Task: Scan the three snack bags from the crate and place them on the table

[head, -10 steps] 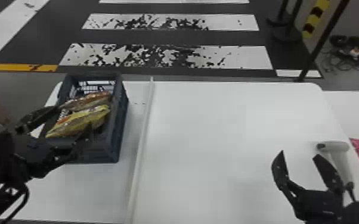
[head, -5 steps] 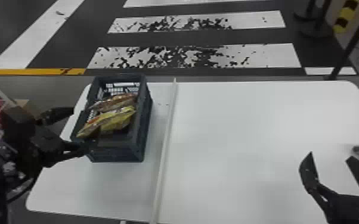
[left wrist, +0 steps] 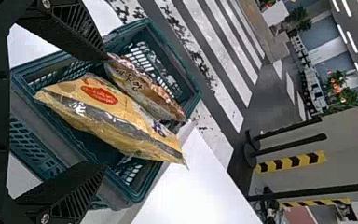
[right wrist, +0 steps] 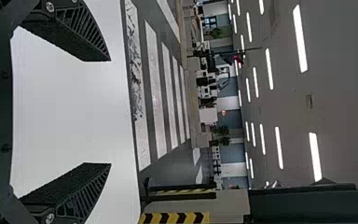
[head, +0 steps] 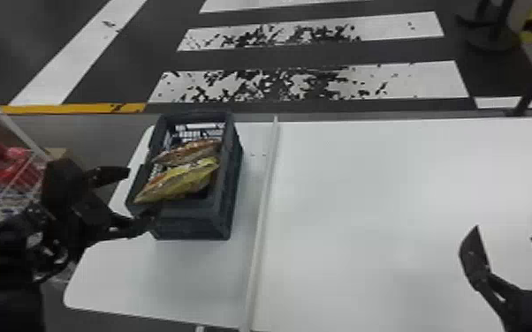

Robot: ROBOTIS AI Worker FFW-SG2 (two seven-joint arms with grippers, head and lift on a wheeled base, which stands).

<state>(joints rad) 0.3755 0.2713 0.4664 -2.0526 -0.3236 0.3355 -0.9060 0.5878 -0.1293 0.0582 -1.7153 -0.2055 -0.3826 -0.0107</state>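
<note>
While left pincer (head: 142,192) and right pincer (head: 506,232) gape | crate (head: 190,226): glossy yellow bag (left wrist: 116,119), crinkled brown bag (left wrist: 142,87)

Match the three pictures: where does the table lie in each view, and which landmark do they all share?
Head view: the table spreads across the lower half, the crate on its left part.
Left wrist view: the table is under and beside the crate.
Right wrist view: the table lies beyond the right gripper.
Shared landmark: white floor stripes past the table.

Yellow snack bag (left wrist: 116,122), apparently dark-teal crate (left wrist: 35,144)
</note>
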